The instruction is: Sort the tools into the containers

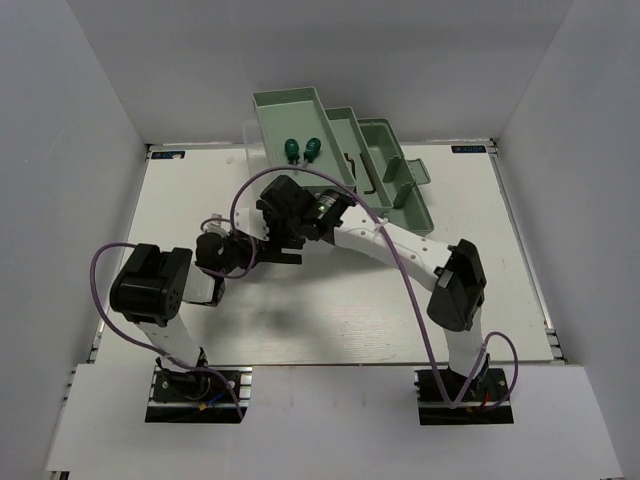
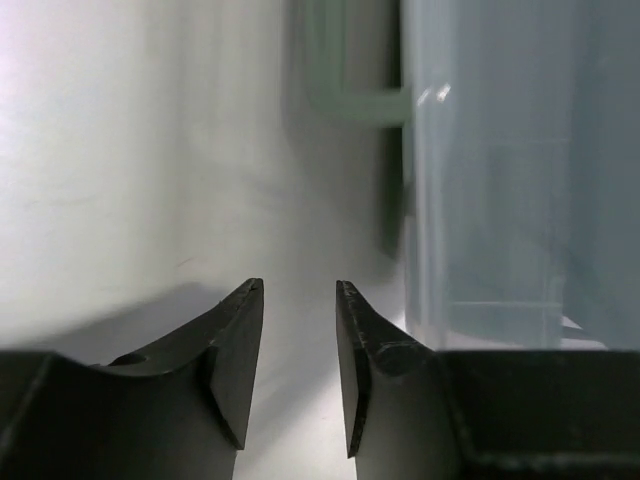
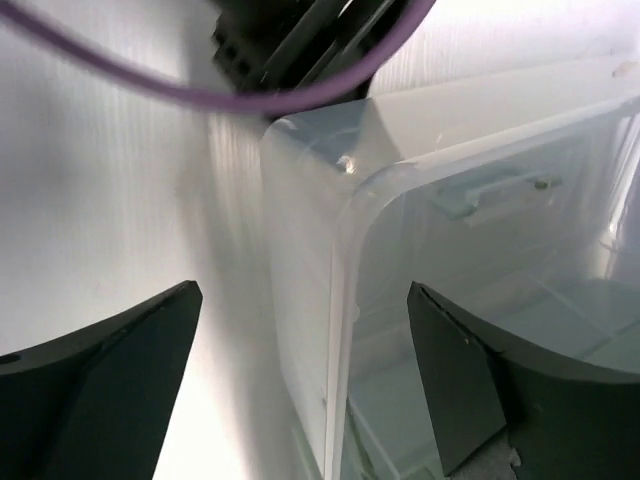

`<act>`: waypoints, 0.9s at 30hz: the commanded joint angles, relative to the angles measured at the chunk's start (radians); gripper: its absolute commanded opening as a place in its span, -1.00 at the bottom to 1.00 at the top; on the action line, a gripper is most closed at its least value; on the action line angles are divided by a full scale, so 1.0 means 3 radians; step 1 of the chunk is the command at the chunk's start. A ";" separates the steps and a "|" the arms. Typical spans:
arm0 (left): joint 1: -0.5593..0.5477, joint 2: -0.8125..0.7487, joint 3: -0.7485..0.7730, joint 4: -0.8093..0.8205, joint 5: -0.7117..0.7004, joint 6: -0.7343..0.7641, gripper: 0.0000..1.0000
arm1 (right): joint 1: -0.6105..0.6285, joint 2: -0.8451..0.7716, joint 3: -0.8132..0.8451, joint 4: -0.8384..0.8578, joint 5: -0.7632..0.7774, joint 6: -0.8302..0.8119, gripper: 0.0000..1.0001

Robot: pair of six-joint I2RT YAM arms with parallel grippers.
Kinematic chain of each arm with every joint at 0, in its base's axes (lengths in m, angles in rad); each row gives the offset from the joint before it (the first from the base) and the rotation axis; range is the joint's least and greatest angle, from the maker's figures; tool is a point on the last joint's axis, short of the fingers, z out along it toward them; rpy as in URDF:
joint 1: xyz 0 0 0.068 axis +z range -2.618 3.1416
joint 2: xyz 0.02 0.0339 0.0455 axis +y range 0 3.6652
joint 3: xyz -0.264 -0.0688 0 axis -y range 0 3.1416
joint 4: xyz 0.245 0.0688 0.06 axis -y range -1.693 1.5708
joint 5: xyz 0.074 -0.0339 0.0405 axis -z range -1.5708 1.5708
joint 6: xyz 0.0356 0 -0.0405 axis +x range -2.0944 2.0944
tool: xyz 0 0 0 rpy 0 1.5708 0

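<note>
Right gripper (image 3: 303, 292), jaws spread, translucent lid (image 3: 320, 200) corner between them.

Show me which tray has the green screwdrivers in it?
The leftmost tray holds both green screwdrivers; the middle tray beside it holds dark hex keys instead.

The top camera sits high up behind the arms and looks down at the whole table (image 1: 330, 310). From there the toolbox (image 1: 385, 140) looks small and sits on the far side.

The left wrist camera is low and very near the toolbox. It looks past the left gripper (image 2: 300, 290) along the table, with the toolbox's clear lid (image 2: 510, 170) on its right.

The right wrist camera is close to a corner of that lid (image 3: 420, 250) and looks down past the right gripper (image 3: 302, 290).

Both wrist views share the lid. All three show the toolbox.
</note>
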 commanded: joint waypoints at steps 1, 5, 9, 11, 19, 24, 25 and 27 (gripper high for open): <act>-0.0006 -0.0204 0.0101 0.0212 0.0100 0.0063 -0.08 | 0.0033 -0.0500 0.0223 0.0038 0.0200 -0.0117 0.81; -0.0006 -0.0275 0.0213 0.0079 0.0100 0.0124 -0.05 | 0.0043 -0.0740 0.0152 -0.0412 0.0052 -0.0035 0.40; -0.0006 -0.0245 0.0280 0.0048 0.0100 0.0124 -0.05 | 0.0018 -0.0996 -0.0027 -0.0867 -0.0443 -0.0167 -0.11; -0.0006 -0.0214 0.0366 0.0007 0.0100 0.0124 -0.05 | 0.0028 -0.1078 0.0003 -0.1341 -0.0922 -0.0372 -0.08; -0.0037 -0.0183 0.0515 -0.0136 0.0100 0.0124 -0.05 | 0.0038 -0.1083 -0.0400 -0.1298 -0.0552 -0.0486 0.43; -0.0037 -0.0153 0.0576 -0.0167 0.0100 0.0124 -0.05 | 0.0043 -0.1037 -0.0284 -0.1429 -0.1004 -0.0531 0.46; -0.0037 -0.0117 0.0576 -0.0167 0.0100 0.0124 -0.05 | 0.0043 -0.1052 -0.0237 -0.1486 -0.1088 -0.0556 0.46; -0.0037 -0.0081 0.0658 -0.0136 0.0100 0.0124 -0.05 | 0.0033 -0.1058 0.0003 -0.1507 -0.1262 -0.0546 0.40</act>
